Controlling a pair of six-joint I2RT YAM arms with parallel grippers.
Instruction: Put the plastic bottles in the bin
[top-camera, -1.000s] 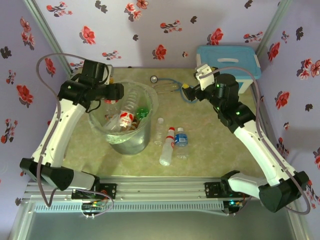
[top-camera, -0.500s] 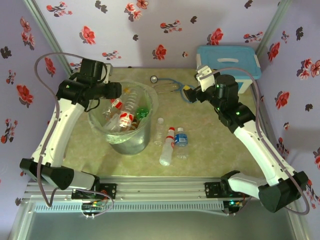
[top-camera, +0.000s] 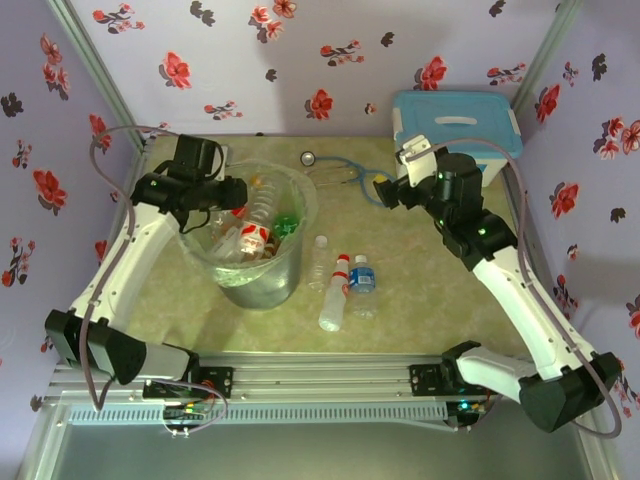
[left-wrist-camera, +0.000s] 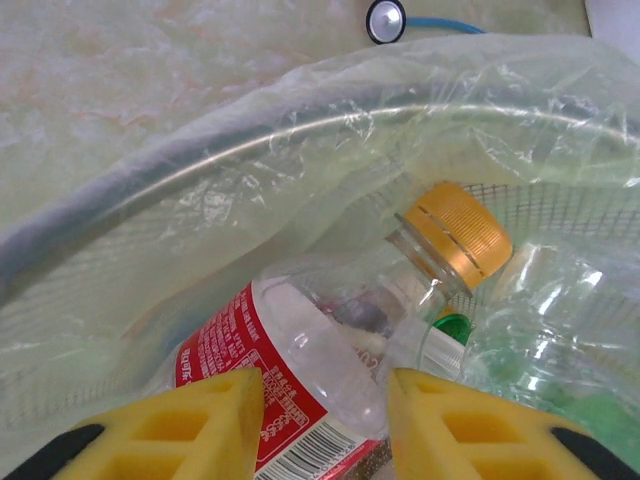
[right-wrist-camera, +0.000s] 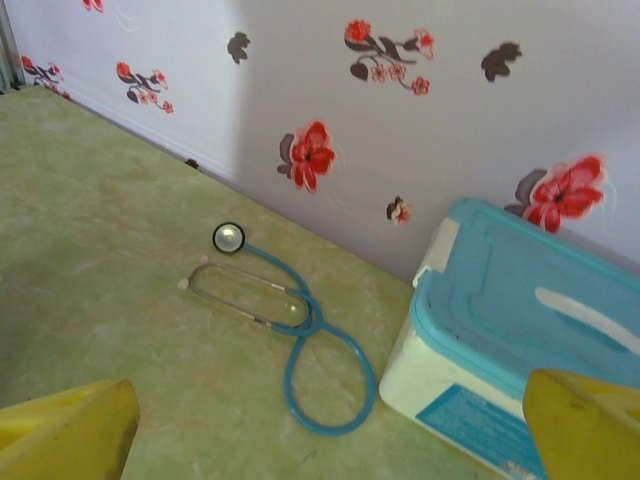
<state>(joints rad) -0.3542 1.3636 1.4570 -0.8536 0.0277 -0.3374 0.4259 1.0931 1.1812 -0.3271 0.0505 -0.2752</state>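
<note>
- Left gripper (top-camera: 232, 194): hangs over the far-left rim of the bin (top-camera: 262, 288), fingers (left-wrist-camera: 190, 425) apart
- Looks down on a red-labelled, orange-capped bottle (left-wrist-camera: 330, 345) lying inside the bin, just below the gap
- Right gripper (top-camera: 385, 190): hovers wide open near the stethoscope (right-wrist-camera: 290, 330) and the white box (right-wrist-camera: 500, 350)
- Has three loose bottles (top-camera: 333, 298) on the table nearer the bases, just right of the bin

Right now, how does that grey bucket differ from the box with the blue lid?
The bin is round and silver-grey; the box is rectangular, white and opaque. The bin is open on top, lined with a clear bag, and holds bottles; the box's light-blue lid is shut. Both stand on the table.
</note>
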